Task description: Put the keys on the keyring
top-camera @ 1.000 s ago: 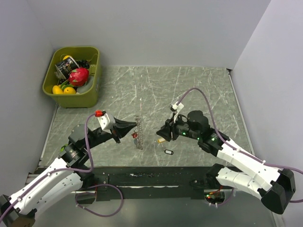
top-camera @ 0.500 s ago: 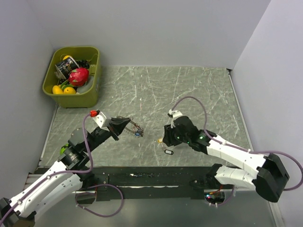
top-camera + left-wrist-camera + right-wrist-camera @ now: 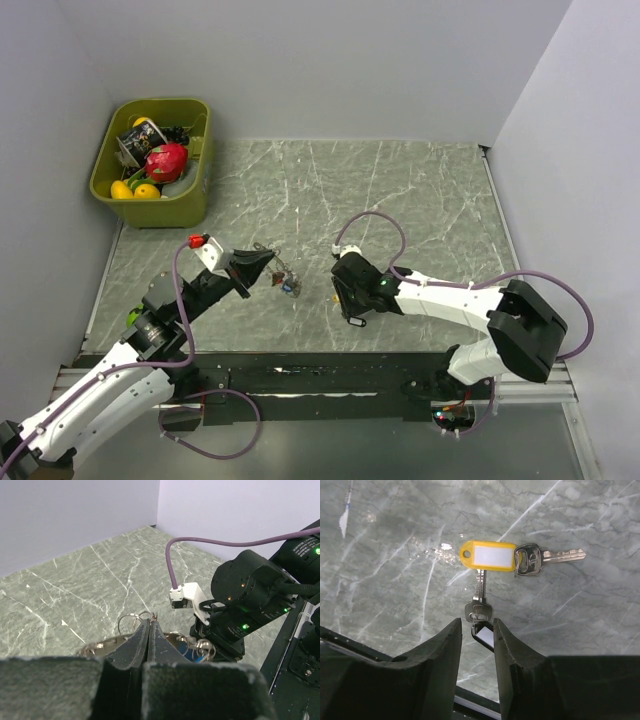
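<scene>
We have the left gripper (image 3: 150, 626) pressed fully together on the thin metal keyring (image 3: 286, 277). It pinches the wire so that the ring, with its small grey keys and loops, hangs off the fingertips above the grey-green marbled table (image 3: 390, 550), between the two arms. The right gripper (image 3: 477, 624) is down at the table close by, pointing at the loose keys. Its jaws stand apart with a narrow gap. In that gap lies the small black-framed white tag (image 3: 483, 635) of a silver key (image 3: 479, 609), whose blade runs toward the yellow plastic tag (image 3: 489, 556). A second silver key (image 3: 554, 556) is joined to that tag's right end by a small ring. Bare marble shows between the black-framed tag and the finger on the view's left, so we judge that nothing is clamped yet.

The step in hand, as we read it, is picking up one loose key. To do it well we would first centre the gap on the black-framed tag (it sits nearer the other finger), so that closing does not shove it sideways. Because the tag lies flat, we would then bring the tips right down to the marble and close gently. The yellow tag touches or overlaps the blade, we cannot tell which, so a slow lift should show whether it drags along. The keyring should hang steady meanwhile.
</scene>
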Controlling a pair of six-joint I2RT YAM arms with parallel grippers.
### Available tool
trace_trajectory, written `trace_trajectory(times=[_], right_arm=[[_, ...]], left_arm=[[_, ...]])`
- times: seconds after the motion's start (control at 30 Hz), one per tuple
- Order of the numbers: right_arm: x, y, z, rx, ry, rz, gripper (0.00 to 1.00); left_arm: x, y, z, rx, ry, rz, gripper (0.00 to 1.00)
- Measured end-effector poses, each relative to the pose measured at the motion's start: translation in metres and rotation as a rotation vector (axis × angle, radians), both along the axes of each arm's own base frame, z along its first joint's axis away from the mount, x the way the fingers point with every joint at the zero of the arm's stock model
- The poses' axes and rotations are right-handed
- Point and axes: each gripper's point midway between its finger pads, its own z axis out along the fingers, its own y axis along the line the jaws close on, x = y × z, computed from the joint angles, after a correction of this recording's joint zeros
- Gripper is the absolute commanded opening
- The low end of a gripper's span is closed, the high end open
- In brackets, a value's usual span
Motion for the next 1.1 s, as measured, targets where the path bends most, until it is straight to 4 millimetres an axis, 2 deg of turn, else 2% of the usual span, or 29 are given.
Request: trace_trajectory(times=[0.3,0.63,0.77,0.9,1.1], right_arm=[[-0.003,-0.002,-0.002,-0.035,-0.003,0.0,0.37],[-0.01,-0.003,-0.023,-0.086,0.051,0.017,0.3],[-0.011,-0.001,-0.023,-0.078,0.053,0.023,0.21],[-0.012,0.001,-0.022,-0.073,0.055,0.033,0.0],[-0.013,0.004,-0.019,-0.06,0.047,0.048,0.0]], left_arm=[[0.003,-0.002,-0.006,0.019,0.011,0.001,0.01],[0.004,-0.004,-0.01,0.03,0.023,-0.003,0.01],[0.004,-0.004,-0.01,0.03,0.023,-0.003,0.01],[0.004,-0.004,-0.01,0.03,0.023,-0.003,0.01],[0.004,-0.004,-0.01,0.03,0.023,-0.003,0.01]])
